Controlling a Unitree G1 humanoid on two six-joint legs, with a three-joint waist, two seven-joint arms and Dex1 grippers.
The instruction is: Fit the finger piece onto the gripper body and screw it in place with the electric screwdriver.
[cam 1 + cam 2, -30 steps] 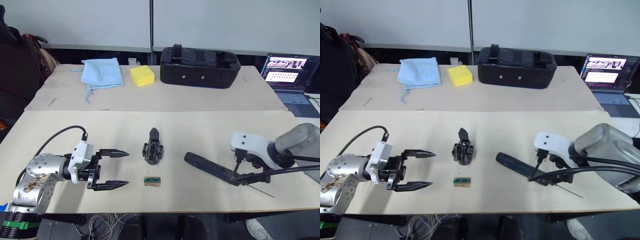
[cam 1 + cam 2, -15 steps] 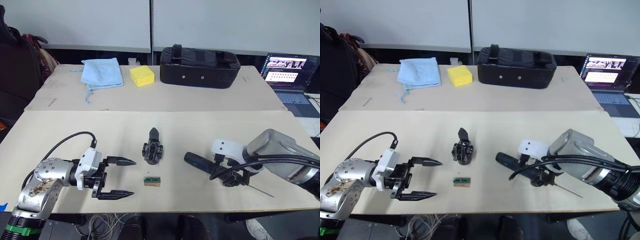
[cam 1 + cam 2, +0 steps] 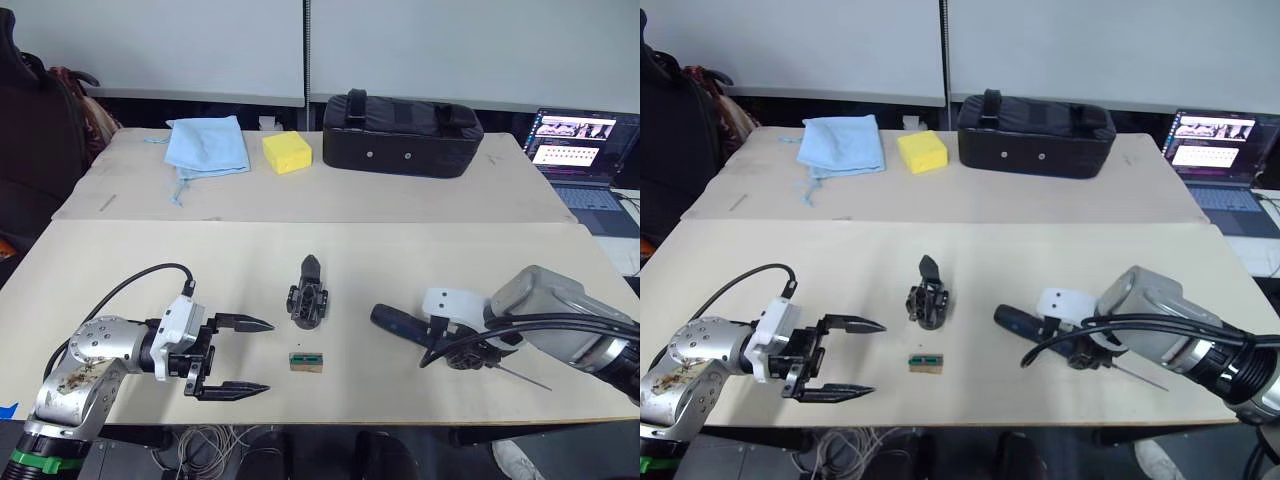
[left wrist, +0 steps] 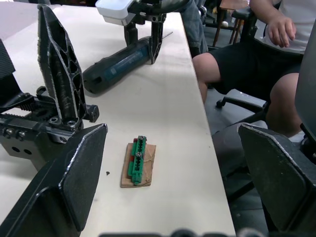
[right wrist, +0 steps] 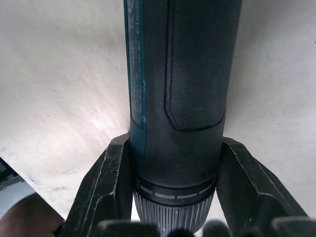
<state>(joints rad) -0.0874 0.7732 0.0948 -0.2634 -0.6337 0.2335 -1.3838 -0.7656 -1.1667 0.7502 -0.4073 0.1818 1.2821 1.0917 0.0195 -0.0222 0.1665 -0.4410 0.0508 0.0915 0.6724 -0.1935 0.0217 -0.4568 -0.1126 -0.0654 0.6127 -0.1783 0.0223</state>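
Hiding electric screwdriver (image 3: 412,327) mid-barrel: right gripper (image 3: 462,352) fingers (image 5: 106,187) clamped.

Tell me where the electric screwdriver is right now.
The electric screwdriver lies on the near table, to the robot's right of the gripper body, with the right claw closed around it.

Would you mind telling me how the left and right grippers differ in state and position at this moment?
The left gripper is open and holds nothing, while the right gripper has its fingers on either side of the electric screwdriver. The left gripper is left of the gripper body; the right gripper is to its right. Only the right one is low over the table; the left hangs higher.
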